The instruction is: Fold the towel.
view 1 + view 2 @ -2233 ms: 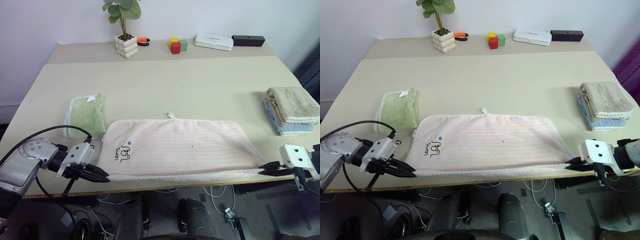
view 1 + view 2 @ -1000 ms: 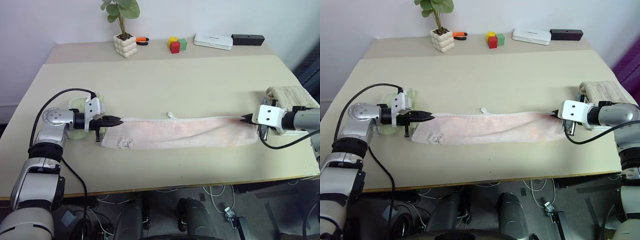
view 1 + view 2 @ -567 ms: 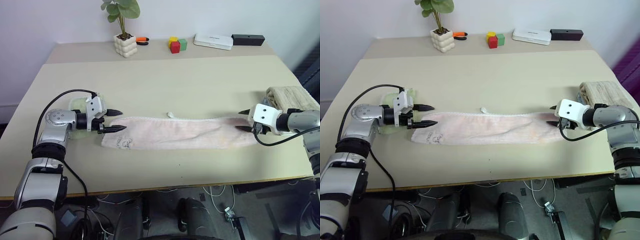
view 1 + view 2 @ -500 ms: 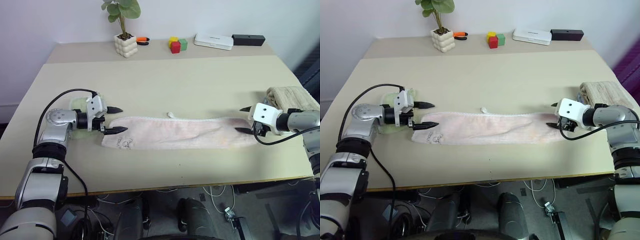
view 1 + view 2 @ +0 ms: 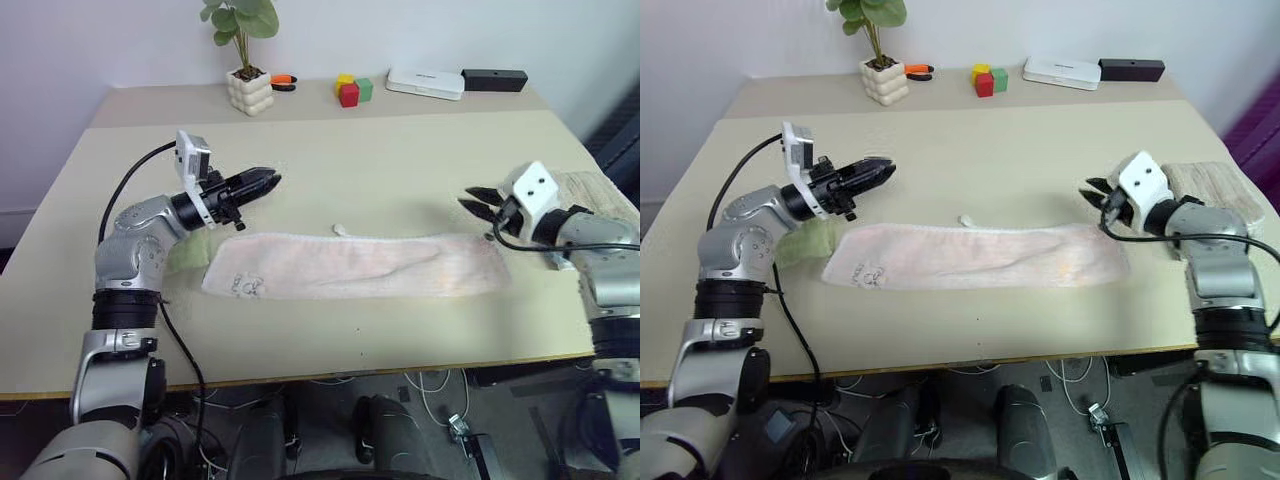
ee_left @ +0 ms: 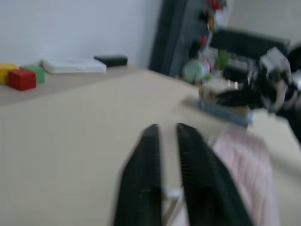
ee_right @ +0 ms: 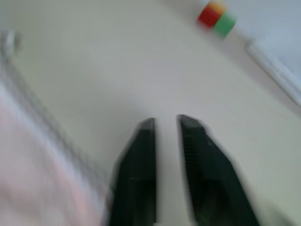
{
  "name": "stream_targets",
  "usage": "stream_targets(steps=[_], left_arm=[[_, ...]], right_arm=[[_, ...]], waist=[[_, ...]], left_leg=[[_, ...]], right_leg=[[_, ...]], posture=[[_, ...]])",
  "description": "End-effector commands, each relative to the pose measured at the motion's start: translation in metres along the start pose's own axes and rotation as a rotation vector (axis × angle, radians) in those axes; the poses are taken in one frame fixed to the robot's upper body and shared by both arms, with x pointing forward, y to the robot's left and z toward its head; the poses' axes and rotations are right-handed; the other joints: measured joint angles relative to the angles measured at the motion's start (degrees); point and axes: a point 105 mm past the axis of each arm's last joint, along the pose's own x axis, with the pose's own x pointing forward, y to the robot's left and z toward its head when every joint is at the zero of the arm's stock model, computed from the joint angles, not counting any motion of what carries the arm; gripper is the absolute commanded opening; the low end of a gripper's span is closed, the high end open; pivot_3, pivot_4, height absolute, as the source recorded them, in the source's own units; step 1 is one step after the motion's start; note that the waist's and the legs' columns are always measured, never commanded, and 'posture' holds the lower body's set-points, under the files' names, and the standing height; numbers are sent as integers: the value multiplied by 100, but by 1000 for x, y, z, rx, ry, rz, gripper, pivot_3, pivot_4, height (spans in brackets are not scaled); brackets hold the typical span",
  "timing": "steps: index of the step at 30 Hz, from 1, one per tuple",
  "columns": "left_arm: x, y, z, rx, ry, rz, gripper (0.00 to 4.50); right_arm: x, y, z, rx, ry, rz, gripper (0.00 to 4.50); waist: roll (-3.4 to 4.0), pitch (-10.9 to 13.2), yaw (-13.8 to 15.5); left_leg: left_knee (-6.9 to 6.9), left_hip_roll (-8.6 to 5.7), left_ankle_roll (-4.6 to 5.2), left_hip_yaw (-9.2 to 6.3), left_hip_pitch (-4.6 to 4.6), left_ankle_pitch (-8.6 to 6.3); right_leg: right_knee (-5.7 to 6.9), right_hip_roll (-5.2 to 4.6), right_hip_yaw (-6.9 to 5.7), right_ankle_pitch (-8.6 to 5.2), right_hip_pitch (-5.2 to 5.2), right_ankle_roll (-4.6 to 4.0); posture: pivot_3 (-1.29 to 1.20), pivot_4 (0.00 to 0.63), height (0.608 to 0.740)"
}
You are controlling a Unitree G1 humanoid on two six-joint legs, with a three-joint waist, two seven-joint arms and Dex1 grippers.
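Observation:
The pale pink towel [image 5: 355, 265] lies on the table as a long narrow strip, folded lengthwise. Its dark motif [image 5: 243, 286] is near the left end and its small loop [image 5: 341, 230] sticks out from the far edge. My left gripper [image 5: 272, 179] hovers above the table beyond the towel's left end, nearly shut and holding nothing. My right gripper [image 5: 468, 197] hangs just past the towel's right end, also nearly shut and empty. In the left wrist view the left gripper [image 6: 165, 128] points across the table toward the right one.
A light green cloth [image 5: 186, 251] lies partly under my left arm. A stack of folded beige and blue towels [image 5: 600, 188] sits at the right edge behind my right hand. A potted plant [image 5: 251, 90], coloured blocks [image 5: 351, 90], a white box [image 5: 427, 82] and a black box [image 5: 494, 79] line the back.
Both grippers opened, let go of the towel's ends, lifted off and nearly shut again empty. The left one rose and swung toward the middle. The towel stays as a folded strip.

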Motion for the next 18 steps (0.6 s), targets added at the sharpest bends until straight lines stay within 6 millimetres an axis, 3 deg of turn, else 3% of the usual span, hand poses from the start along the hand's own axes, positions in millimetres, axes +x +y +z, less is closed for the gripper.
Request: stream_targets(steps=[1,4,8,13,18], left_arm=[[8,-4,-5,-86,-111,116,28],[9,-9,-35,-166,-86,187,28],[6,-15,-75,-234,4,264,28],[-8,6,-101,-191,102,417,28],[-20,18,-103,-152,125,478,28]], right_arm=[[9,25,5,245,-82,-125,18],[13,46,-12,415,-57,-230,18],[10,64,-39,502,31,-316,18],[2,57,-64,468,104,-404,18],[-9,48,-84,394,153,-446,18]], waist=[[-10,-9,10],[-11,-10,-3],[-10,-10,-10],[-9,-11,-16],[-9,-11,-23]], left_leg=[[-1,-1,0,-3,1,0],[-4,-3,0,-3,-2,0],[-6,-4,1,4,-4,-1],[-7,-4,24,-5,-3,-16],[-13,-4,31,-1,-4,-20]], right_leg=[[-1,0,-1,0,3,0],[-3,0,-3,0,4,0],[-2,0,-3,0,-2,0],[-5,0,-3,0,-2,-3],[-9,2,-3,-1,-5,-3]], posture=[[0,150,740],[0,150,740],[0,150,740],[0,150,740],[0,150,740]])
